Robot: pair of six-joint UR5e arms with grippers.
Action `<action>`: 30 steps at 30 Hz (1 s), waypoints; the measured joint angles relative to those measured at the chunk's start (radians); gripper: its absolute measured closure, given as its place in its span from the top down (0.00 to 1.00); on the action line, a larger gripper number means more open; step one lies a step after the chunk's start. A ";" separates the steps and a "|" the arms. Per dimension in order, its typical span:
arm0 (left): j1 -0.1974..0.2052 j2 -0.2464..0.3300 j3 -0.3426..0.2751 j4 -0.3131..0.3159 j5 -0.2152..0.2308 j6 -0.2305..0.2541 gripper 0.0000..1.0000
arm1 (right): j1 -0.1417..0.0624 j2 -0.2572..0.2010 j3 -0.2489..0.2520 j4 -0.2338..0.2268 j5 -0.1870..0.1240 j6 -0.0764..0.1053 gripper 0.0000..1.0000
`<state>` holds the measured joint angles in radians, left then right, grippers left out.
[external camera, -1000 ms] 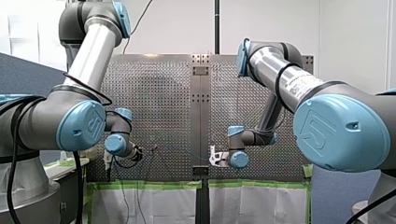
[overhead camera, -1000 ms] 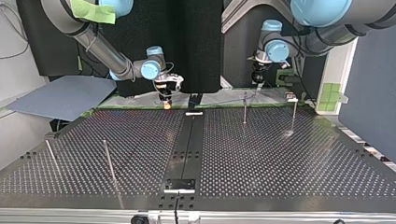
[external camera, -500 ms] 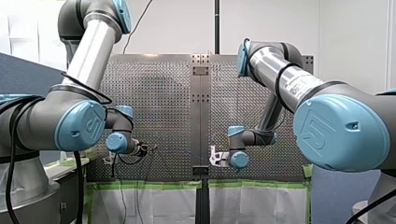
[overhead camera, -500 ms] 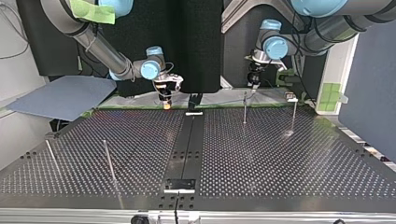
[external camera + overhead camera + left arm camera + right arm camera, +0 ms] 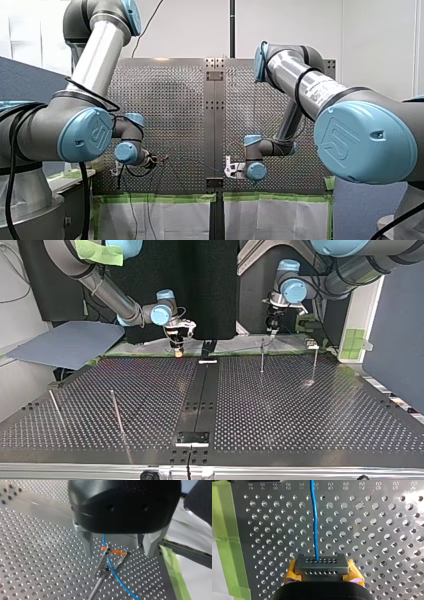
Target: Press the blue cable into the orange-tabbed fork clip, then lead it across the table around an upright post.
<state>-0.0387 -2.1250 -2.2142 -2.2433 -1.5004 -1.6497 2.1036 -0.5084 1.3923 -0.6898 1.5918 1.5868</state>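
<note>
In the left wrist view the blue cable [image 5: 111, 568] runs through the fork clip [image 5: 107, 552], whose orange tabs stick out on either side of its prongs. My left gripper [image 5: 117, 547] hangs over the clip, its metal fingers [image 5: 83, 540] open wide with clip and cable between them, touching neither. In the right wrist view the blue cable [image 5: 314, 522] leads straight ahead from my right gripper [image 5: 322, 566], whose yellow pads are shut on the dark block it runs from, close above the perforated plate. Seen from across the table, my right gripper [image 5: 177, 347] is at the far edge, my left gripper [image 5: 272, 327] further right.
Two upright posts [image 5: 262, 356] [image 5: 315, 362] stand near my left gripper at the top view's far right. Two more posts [image 5: 116, 412] [image 5: 54, 405] lean at the near left. Green tape [image 5: 222, 542] lines the plate's edge. A grey board [image 5: 65, 342] lies off the table's left.
My left arm's wrist has hardly moved, its gripper over the fork clip. My right arm has stayed still, holding the cable's dark block.
</note>
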 joint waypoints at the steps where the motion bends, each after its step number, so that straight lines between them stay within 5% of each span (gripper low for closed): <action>1: -0.002 0.000 -0.001 0.001 -0.007 0.008 0.98 | 0.000 0.000 0.000 0.000 -0.001 0.000 0.00; 12: -0.030 -0.001 -0.004 0.034 -0.087 0.070 0.98 | 0.000 0.001 0.000 0.001 -0.005 0.002 0.00; 30: -0.043 -0.002 -0.004 0.040 -0.108 0.077 0.98 | 0.000 0.001 0.000 0.006 -0.010 0.001 0.00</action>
<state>-0.0815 -2.1266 -2.2182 -2.2030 -1.6080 -1.5723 2.1037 -0.5072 1.3923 -0.6837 1.5817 1.5879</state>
